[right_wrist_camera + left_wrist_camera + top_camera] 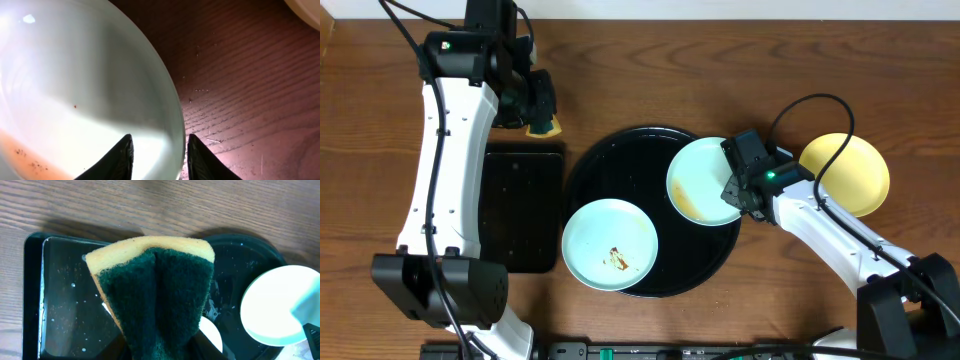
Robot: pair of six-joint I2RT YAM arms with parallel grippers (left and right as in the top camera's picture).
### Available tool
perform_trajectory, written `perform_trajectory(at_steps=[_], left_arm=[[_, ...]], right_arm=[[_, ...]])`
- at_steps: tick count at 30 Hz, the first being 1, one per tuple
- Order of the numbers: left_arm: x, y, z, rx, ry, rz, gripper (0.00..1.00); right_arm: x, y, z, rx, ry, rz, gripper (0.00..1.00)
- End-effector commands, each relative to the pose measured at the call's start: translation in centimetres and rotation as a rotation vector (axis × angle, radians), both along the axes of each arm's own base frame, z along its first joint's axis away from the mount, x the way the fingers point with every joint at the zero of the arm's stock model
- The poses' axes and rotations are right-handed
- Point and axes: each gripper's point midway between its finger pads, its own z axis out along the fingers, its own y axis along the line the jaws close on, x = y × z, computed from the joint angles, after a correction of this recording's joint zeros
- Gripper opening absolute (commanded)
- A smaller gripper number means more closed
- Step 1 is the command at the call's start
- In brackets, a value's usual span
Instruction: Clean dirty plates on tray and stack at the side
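**A:** Plate closest to the arm bases: why is it just lying there?

**B:** The near blue plate (610, 245) rests flat on the front of the round black tray (620, 160). It has a brown smear in its middle and nothing is touching it. I'd judge it is simply waiting its turn.

**A:** And the one behind it, to the right?

**B:** The other blue plate (698, 175) sits over the tray's right side and looks tilted. Its outer rim stands between the fingers of the right gripper (159, 160), one finger over the inside and one outside. I cannot tell whether they actually nip the rim, because there seems to be a gap beside it. An orange-brown smear (27, 156) shows low in the dish. A hold at the rim makes sense, since it leaves the dirty face free for wiping.

**A:** The yellow one?

**B:** The yellow plate (845, 172) is off the tray, on the bare table (650, 60) just beyond the right arm. It looks clean from above, so it is probably the start of the stack at the side.

**A:** Farthest back?

**B:** The left gripper (542, 118) hovers by the far end of the rectangular tray (525, 210). It is pinching a sponge (155, 290) hard enough that the green scouring face creases down the middle. There it is well apart from both blue plates, ready but not yet wiping. My guess is that plate and sponge must meet next.
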Motion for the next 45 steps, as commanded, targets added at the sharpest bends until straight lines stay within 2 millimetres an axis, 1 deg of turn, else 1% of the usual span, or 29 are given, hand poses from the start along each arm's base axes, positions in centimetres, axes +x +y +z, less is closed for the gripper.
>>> perform_trajectory(at_steps=[1, 3, 5, 9, 11, 13, 14, 17, 18, 20, 21, 22, 23, 24, 25, 31, 38, 42, 45], left_arm=[[0.1, 0.1, 0.2, 0.003, -0.005, -0.013, 0.29], [0.1, 0.1, 0.2, 0.003, -0.004, -0.013, 0.29], [0.0, 0.1, 0.2, 0.003, -0.003, -0.013, 0.29], [0.0, 0.1, 0.2, 0.003, -0.003, -0.013, 0.30], [0.0, 0.1, 0.2, 0.003, -0.003, -0.013, 0.30], [0.0, 0.1, 0.2, 0.003, -0.003, -0.013, 0.30], [0.0, 0.1, 0.2, 0.003, -0.003, -0.013, 0.30], [0.0, 0.1, 0.2, 0.003, -0.003, -0.013, 0.30], [0.0, 0.1, 0.2, 0.003, -0.003, -0.013, 0.30], [0.0, 0.1, 0.2, 0.003, -0.002, -0.013, 0.30], [0.0, 0.1, 0.2, 0.003, -0.001, -0.013, 0.30], [0.0, 0.1, 0.2, 0.003, -0.001, -0.013, 0.30], [0.0, 0.1, 0.1, 0.003, -0.001, -0.013, 0.31], [-0.1, 0.1, 0.1, 0.004, 0.001, -0.013, 0.30], [-0.1, 0.1, 0.1, 0.004, 0.002, -0.013, 0.30], [-0.2, 0.1, 0.1, 0.004, 0.005, -0.013, 0.30], [-0.2, 0.1, 0.1, 0.004, 0.008, -0.013, 0.30], [-0.2, 0.1, 0.1, 0.004, 0.008, -0.013, 0.31], [-0.2, 0.1, 0.1, 0.003, 0.008, -0.013, 0.30]], right_arm=[[-0.3, -0.1, -0.7, -0.015, 0.015, -0.010, 0.33], [-0.4, -0.1, -1.1, -0.016, 0.030, -0.009, 0.33], [-0.5, -0.1, -1.4, -0.019, 0.040, -0.008, 0.36], [-0.6, 0.0, -1.9, -0.025, 0.054, -0.005, 0.35], [-0.7, 0.1, -2.1, -0.026, 0.058, -0.006, 0.28], [-0.8, 0.2, -2.3, -0.026, 0.062, -0.008, 0.03], [-0.7, 0.3, -2.3, -0.025, 0.060, -0.006, 0.01], [-0.7, 0.5, -2.4, -0.023, 0.059, -0.008, 0.02], [-0.7, 0.5, -2.5, -0.023, 0.058, -0.007, 0.04], [-0.6, 0.6, -2.5, -0.021, 0.056, -0.010, 0.14], [-0.7, 0.6, -2.5, -0.020, 0.055, -0.012, 0.16], [-0.7, 0.6, -2.5, -0.020, 0.055, -0.011, 0.16], [-0.7, 0.7, -2.5, -0.020, 0.056, -0.009, 0.13], [-0.7, 0.7, -2.5, -0.021, 0.055, -0.007, 0.06], [-0.7, 0.7, -2.5, -0.021, 0.056, -0.006, 0.01], [-0.6, 0.8, -2.4, -0.041, 0.043, 0.018, 0.02], [-0.4, 1.0, -2.1, -0.077, 0.039, 0.091, 0.02], [0.1, 0.6, -1.2, -0.123, 0.029, 0.109, 0.02], [0.9, 0.3, 0.0, -0.165, 0.008, 0.129, 0.02]])
